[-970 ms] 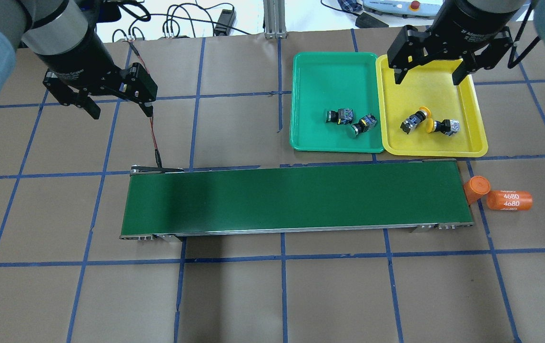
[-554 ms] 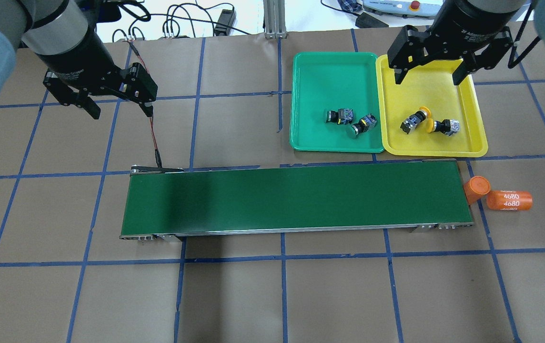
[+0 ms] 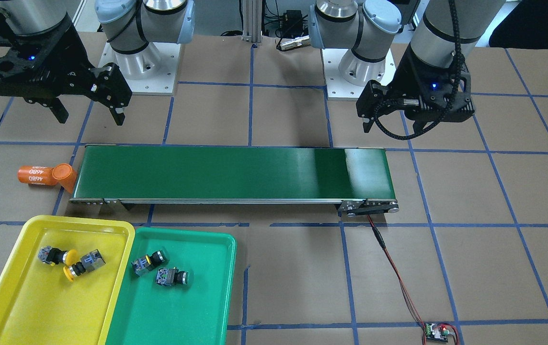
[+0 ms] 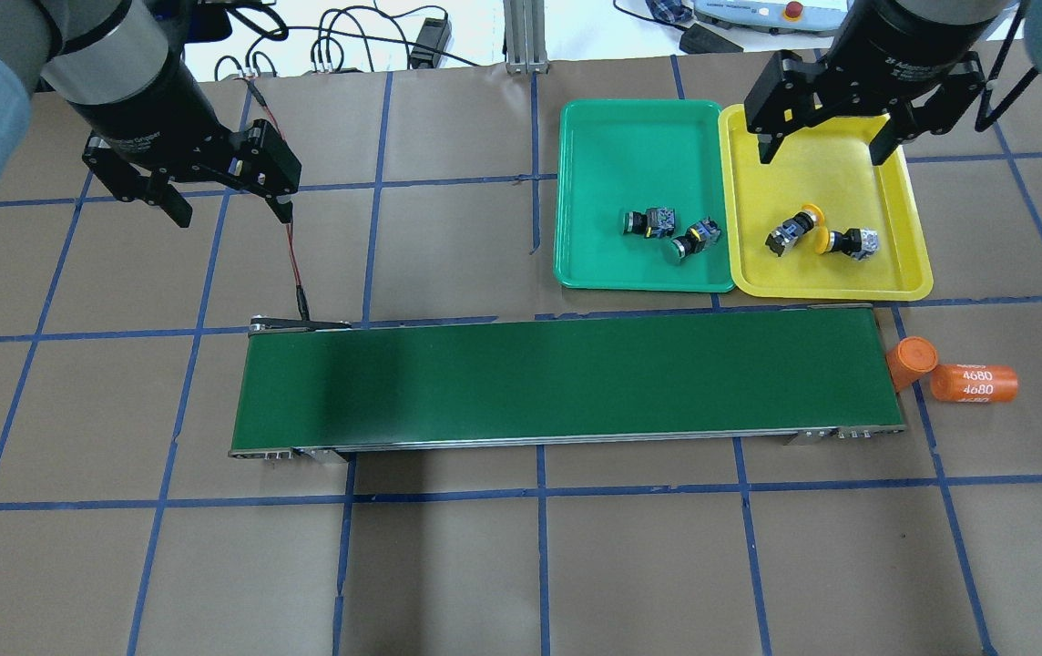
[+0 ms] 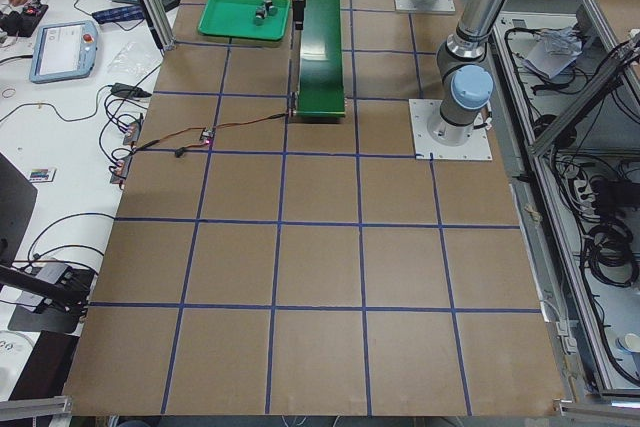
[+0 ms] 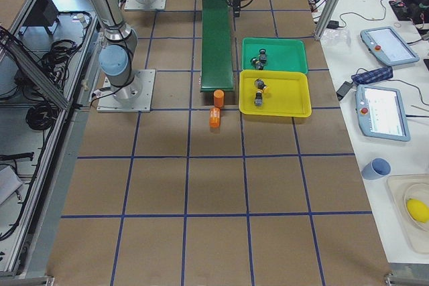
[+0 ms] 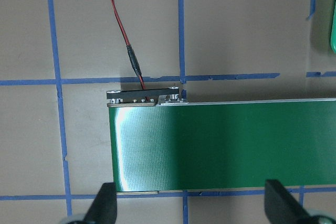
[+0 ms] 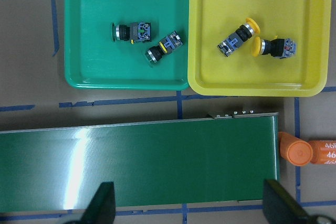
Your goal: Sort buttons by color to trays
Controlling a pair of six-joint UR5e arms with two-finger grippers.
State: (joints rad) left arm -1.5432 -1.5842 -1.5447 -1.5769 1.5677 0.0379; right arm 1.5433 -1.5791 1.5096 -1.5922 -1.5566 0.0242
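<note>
Four buttons (image 4: pixel 658 221) lie sorted in their trays (image 4: pixel 630 137); left gripper (image 4: pixel 231 214), right gripper (image 4: pixel 823 155): jaws apart, empty; withdraw both vertically, clear of rims.

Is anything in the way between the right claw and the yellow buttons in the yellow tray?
Nothing visible does. The right claw hangs open, raised off the table, and the two yellow buttons lie uncovered on the yellow tray's floor. The green buttons lie in the green tray.
</note>
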